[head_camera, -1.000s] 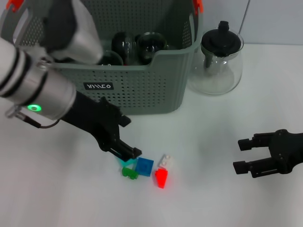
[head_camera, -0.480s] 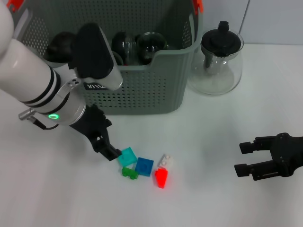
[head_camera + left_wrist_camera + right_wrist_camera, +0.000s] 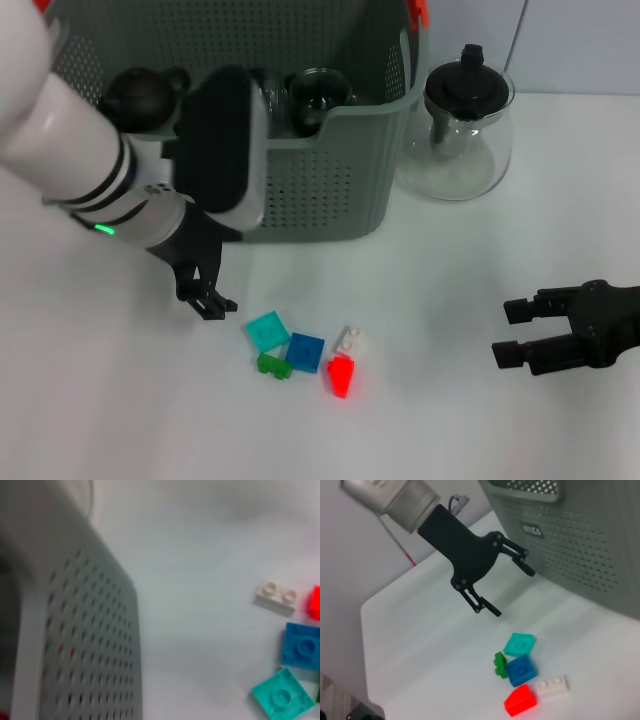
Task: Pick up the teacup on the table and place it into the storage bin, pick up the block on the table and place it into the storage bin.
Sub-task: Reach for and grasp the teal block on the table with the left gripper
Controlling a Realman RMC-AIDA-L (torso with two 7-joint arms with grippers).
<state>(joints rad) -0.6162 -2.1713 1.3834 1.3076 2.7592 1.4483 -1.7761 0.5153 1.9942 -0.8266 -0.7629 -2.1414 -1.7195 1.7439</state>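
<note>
Several small blocks lie on the white table in front of the storage bin (image 3: 310, 190): teal (image 3: 268, 330), blue (image 3: 305, 352), green (image 3: 272, 367), red (image 3: 341, 377) and white (image 3: 349, 341). My left gripper (image 3: 205, 290) hangs open and empty just left of the teal block, close to the bin's front wall; the right wrist view shows it (image 3: 512, 587) spread above the blocks (image 3: 519, 643). Dark teacups (image 3: 318, 95) sit inside the bin; I see none on the table. My right gripper (image 3: 510, 335) is open and empty at the right.
A glass teapot with a black lid (image 3: 460, 130) stands right of the bin. The left wrist view shows the bin's perforated wall (image 3: 85, 645) and the teal (image 3: 279, 698), blue (image 3: 302, 646) and white (image 3: 275, 596) blocks.
My left gripper has drawn back left and down from the teal block, which stays on the table, uncovered. The right arm has barely moved.
</note>
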